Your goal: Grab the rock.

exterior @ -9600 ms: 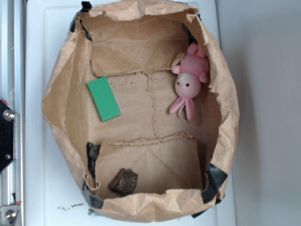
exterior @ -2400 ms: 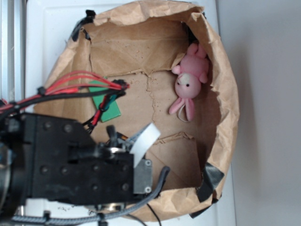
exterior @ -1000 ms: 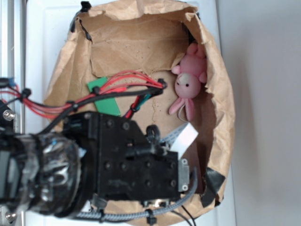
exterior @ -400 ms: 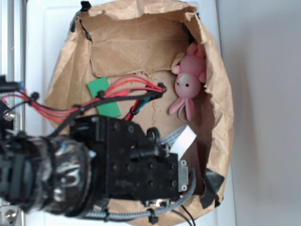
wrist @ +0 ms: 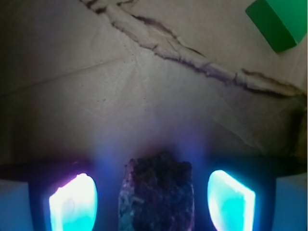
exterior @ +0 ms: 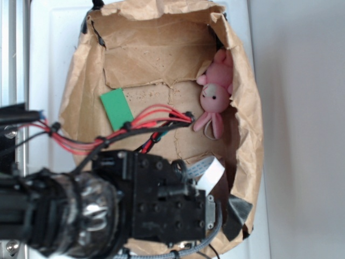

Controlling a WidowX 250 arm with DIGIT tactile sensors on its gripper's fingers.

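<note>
My gripper (wrist: 151, 202) spread wide, rock (wrist: 157, 195) sitting between my glowing fingertips (wrist: 73, 202) (gaps either side, not touching), green block (wrist: 279, 21) farther off, pink bunny (exterior: 216, 96) by the paper bag (exterior: 81, 91) wall

A: Colours? Rock (wrist: 157, 195) dark brown-black, mottled, tinted purple. Fingers (wrist: 73, 202) glow, one violet-white, the other cyan.

B: Rest: paper bag (exterior: 161, 48) tan with dark speckles, black tape (exterior: 236, 213) at a corner. Block (exterior: 116, 108) flat green. Bunny (exterior: 215, 94) pink, pale face. Arm black, wires (exterior: 156, 114) red. Table (exterior: 46, 65) white.
</note>
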